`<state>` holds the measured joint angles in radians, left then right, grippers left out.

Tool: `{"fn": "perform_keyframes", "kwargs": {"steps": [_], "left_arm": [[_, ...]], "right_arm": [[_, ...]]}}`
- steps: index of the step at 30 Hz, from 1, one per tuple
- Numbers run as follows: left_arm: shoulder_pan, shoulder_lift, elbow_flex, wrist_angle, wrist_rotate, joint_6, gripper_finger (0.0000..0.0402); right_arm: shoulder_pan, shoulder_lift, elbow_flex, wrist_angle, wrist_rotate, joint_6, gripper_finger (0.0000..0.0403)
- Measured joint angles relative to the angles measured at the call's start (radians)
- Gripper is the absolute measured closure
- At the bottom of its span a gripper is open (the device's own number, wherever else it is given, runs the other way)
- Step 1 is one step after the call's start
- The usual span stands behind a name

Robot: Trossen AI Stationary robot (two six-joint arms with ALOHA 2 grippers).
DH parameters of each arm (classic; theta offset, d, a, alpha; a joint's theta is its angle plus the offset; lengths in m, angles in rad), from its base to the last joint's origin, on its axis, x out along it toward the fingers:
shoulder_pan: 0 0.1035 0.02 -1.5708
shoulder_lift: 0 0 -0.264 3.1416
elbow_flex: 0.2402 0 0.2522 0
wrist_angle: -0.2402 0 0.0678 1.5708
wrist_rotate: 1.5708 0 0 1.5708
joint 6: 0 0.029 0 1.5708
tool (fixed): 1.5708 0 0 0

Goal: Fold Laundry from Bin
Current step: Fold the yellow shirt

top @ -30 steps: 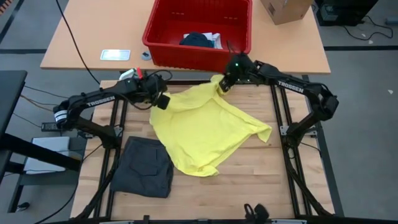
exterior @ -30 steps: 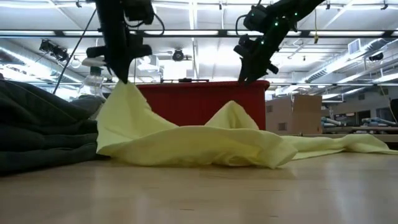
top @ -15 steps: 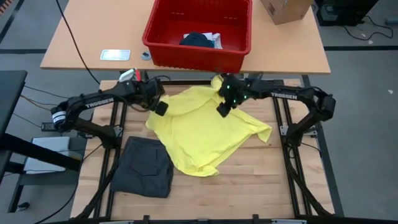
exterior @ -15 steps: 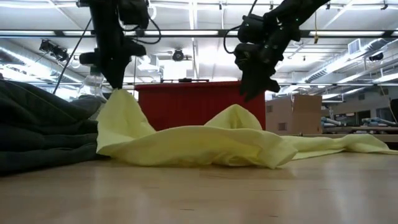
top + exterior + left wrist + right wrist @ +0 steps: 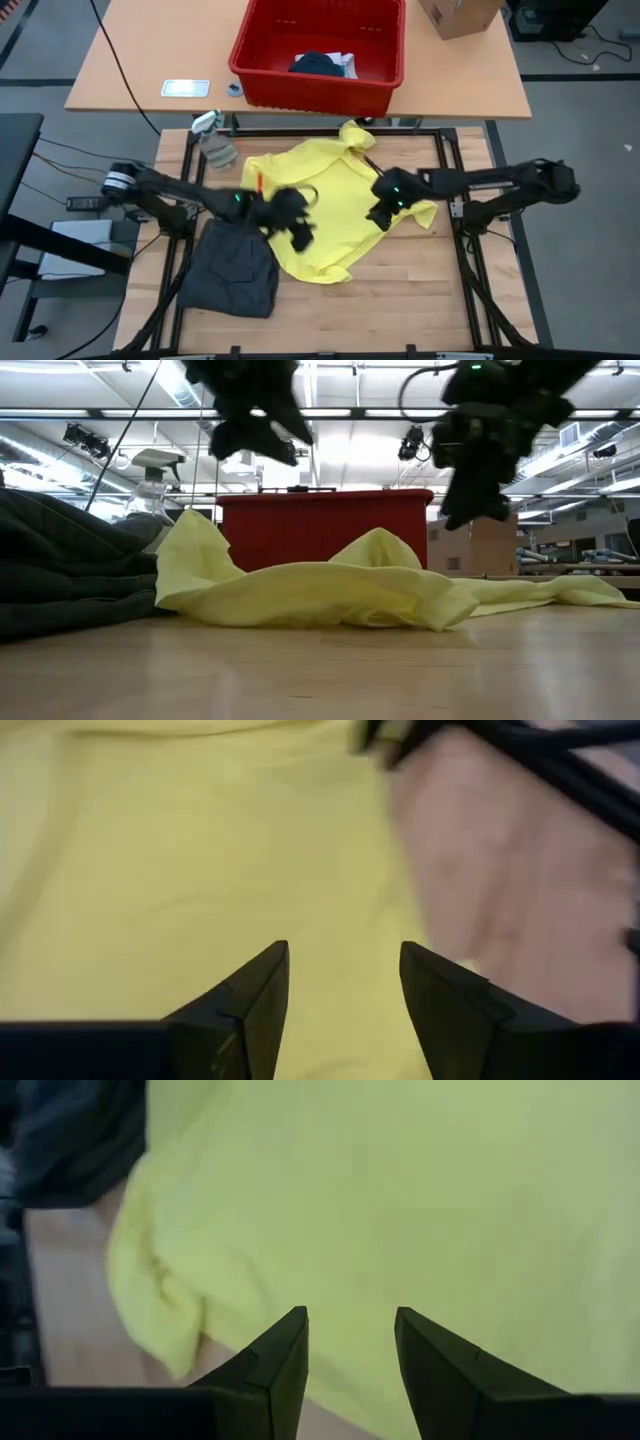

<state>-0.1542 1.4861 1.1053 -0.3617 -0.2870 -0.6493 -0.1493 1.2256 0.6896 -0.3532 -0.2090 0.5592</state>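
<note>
A soft matt yellow cloth garment [image 5: 325, 205] is lying rumpled on the smooth pale wooden tabletop [image 5: 420, 290], while the red plastic bin [image 5: 318, 55] is showing a slight gloss.

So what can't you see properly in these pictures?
- Clothes in the red bin: high view, the bin wall hides all but a dark and a white bit.
- Left gripper: high and low views, blurred by motion.
- Dark grey garment: low view, cut off by the edge.
- Cardboard box: high view, cut off.
</note>
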Motion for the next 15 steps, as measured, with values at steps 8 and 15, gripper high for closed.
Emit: {"fn": "perform_keyframes", "kwargs": {"steps": [8, 15], "left_arm": [[-0.204, 0.213, 0.0, 0.303, 0.046, 0.112, 0.0238], [-0.265, 0.334, 0.005, 0.344, 0.091, 0.203, 0.0243]], "right_arm": [[0.098, -0.098, -0.228, 0.191, 0.04, 0.2, 0.0249], [0.212, -0.046, -0.242, 0.177, 0.116, 0.231, 0.0276]]}}
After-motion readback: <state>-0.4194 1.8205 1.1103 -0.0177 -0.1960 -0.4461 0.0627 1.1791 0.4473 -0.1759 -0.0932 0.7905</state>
